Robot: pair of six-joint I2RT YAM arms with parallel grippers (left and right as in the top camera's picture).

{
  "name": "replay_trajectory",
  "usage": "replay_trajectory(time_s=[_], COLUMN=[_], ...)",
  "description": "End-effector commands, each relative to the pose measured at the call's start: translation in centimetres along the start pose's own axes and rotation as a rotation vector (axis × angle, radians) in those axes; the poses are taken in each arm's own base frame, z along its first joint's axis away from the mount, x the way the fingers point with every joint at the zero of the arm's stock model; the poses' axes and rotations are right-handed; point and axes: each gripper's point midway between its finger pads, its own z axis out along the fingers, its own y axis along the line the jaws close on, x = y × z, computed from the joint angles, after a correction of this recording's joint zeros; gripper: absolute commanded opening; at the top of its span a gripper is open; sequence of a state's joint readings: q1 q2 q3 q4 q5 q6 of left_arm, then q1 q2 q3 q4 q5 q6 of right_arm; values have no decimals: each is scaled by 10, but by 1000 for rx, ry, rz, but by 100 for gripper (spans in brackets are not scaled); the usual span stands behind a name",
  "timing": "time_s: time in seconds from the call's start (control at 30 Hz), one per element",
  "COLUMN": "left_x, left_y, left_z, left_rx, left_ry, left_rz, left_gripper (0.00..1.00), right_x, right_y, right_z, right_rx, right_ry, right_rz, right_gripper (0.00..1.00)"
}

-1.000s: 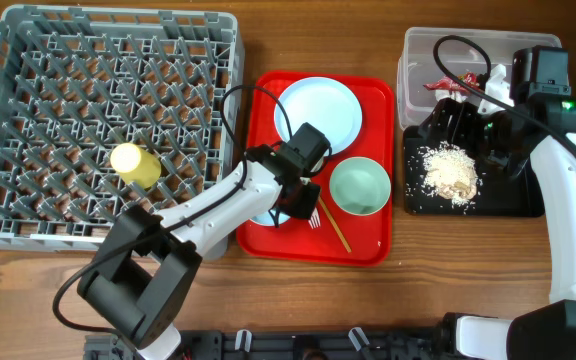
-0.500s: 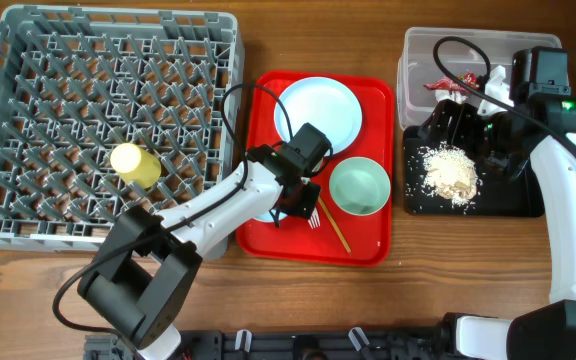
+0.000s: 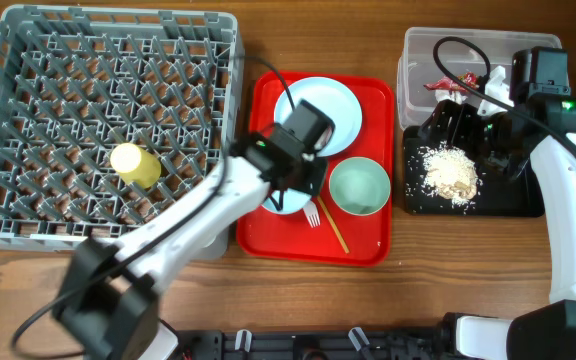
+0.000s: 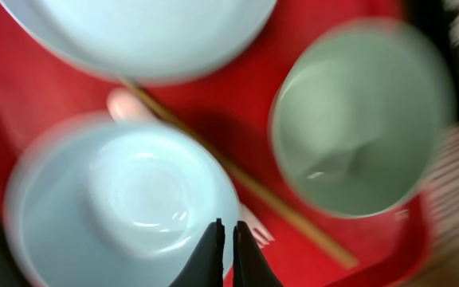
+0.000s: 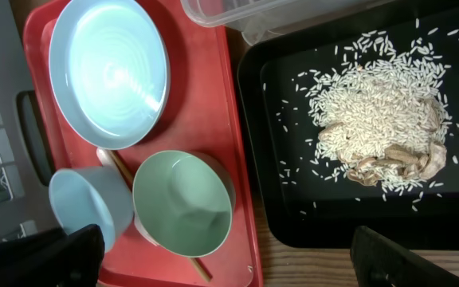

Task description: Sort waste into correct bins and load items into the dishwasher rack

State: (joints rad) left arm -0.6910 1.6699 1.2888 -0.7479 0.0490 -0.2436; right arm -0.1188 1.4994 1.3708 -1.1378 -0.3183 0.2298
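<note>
My left gripper (image 3: 295, 183) (image 4: 225, 239) is shut and empty above the pale blue bowl (image 3: 281, 201) (image 4: 126, 199) at the left of the red tray (image 3: 368, 248). The wrist view is blurred. The white plate (image 3: 320, 110), the pale green bowl (image 3: 360, 187), the white fork (image 3: 313, 214) and the chopsticks (image 3: 334, 229) lie on that tray. The yellow cup (image 3: 134, 164) lies in the grey dishwasher rack (image 3: 28, 60). My right gripper (image 3: 471, 125) (image 5: 225, 243) is open and empty above the black tray (image 3: 503, 200), which holds the food scraps (image 3: 449, 172) (image 5: 381, 119).
The clear tub (image 3: 423, 45) stands behind the black tray with the red-and-white wrapper (image 3: 446, 82) in it. Rice grains are scattered over the black tray floor. The rack fills the left side of the table. A strip of bare wood runs along the front edge.
My left arm has risen and shifted back towards the plate, with more of the blue bowl showing. The right arm has not moved.
</note>
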Motion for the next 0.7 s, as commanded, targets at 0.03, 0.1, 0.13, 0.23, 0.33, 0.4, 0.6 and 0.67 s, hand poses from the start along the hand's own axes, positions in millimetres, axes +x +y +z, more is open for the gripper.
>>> replay_trajectory(time_s=[0.03, 0.1, 0.13, 0.23, 0.33, 0.4, 0.6, 0.67], left_x=[-56, -69, -73, -76, -69, -63, -29, -17], left_y=[12, 26, 35, 55, 61, 58, 32, 21], left_z=[-82, -105, -114, -127, -118, -104, -53, -36], left_rx=[84, 121, 139, 207, 201, 180, 127, 123], left_ry=[-231, -288, -308, -324, -281, -230, -29, 37], left_rz=[0, -34, -58, -120, -143, -140, -85, -60], left_gripper=[4, 4, 4, 4, 4, 4, 25, 27], right_x=[-6, -6, -6, -6, -6, -6, -6, -6], right_y=[7, 7, 8, 7, 7, 7, 7, 7], right_z=[-11, -11, -11, -11, -11, -11, -11, -11], right_rx=[-26, -26, -26, -26, -26, -26, -26, -26], right_ry=[-34, -34, -35, -34, -34, -34, -34, -34], right_rz=[-6, -6, -6, -6, -5, -5, -5, -5], right_gripper=[100, 100, 100, 100, 100, 100, 100, 100])
